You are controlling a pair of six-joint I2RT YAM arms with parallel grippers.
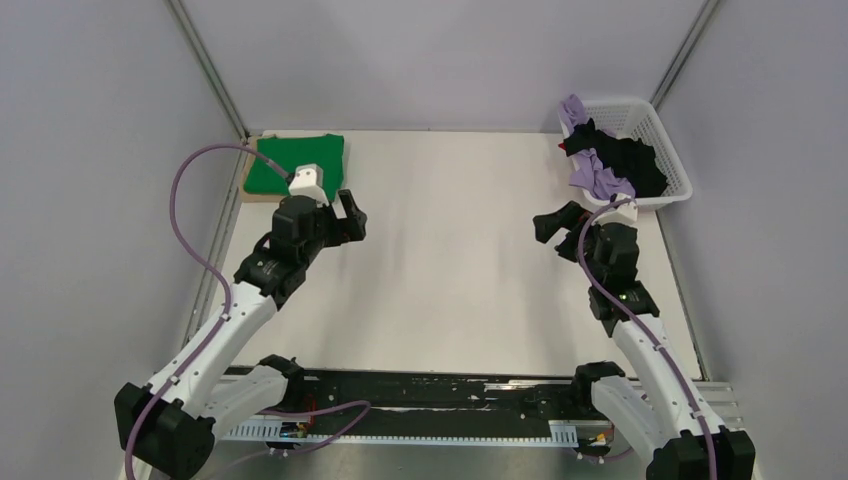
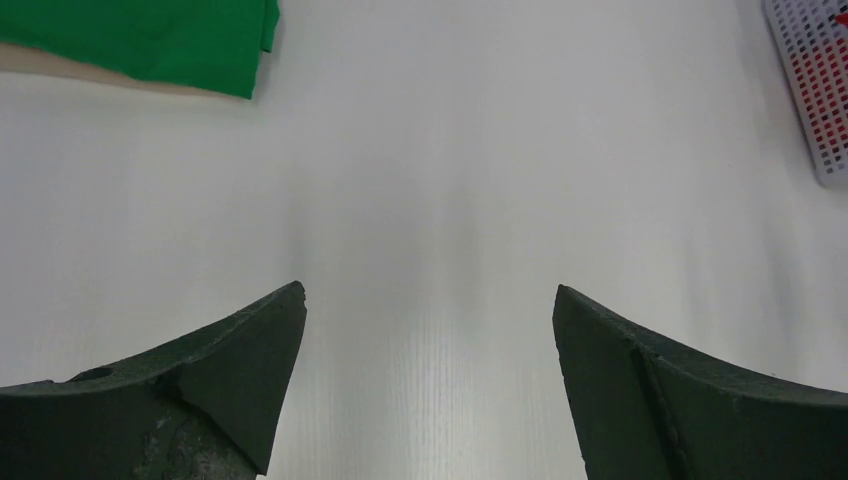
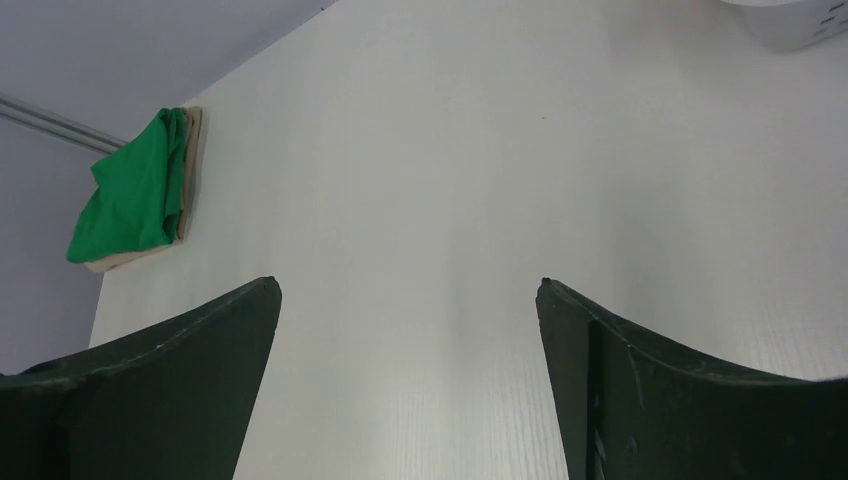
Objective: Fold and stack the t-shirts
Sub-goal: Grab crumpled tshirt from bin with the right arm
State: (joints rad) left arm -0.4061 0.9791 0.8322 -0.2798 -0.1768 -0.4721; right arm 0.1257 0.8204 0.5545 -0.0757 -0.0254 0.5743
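Note:
A folded bright green t-shirt [image 1: 300, 160] lies on a flat tan board [image 1: 248, 188] at the table's far left; it also shows in the left wrist view [image 2: 150, 40] and the right wrist view [image 3: 130, 200]. A lilac-purple shirt [image 1: 600, 180], a black shirt [image 1: 630, 160] and a bit of red cloth [image 1: 566, 147] lie bunched in the white basket [image 1: 680, 180] at the far right. My left gripper [image 1: 352, 215] is open and empty just right of the green shirt. My right gripper [image 1: 560, 222] is open and empty just left of the basket.
The white table [image 1: 450, 250] stretches between the two grippers. Grey walls with metal rails enclose the back and both sides. A corner of the basket shows in the left wrist view [image 2: 815, 90]. A black rail runs along the near edge [image 1: 430, 390].

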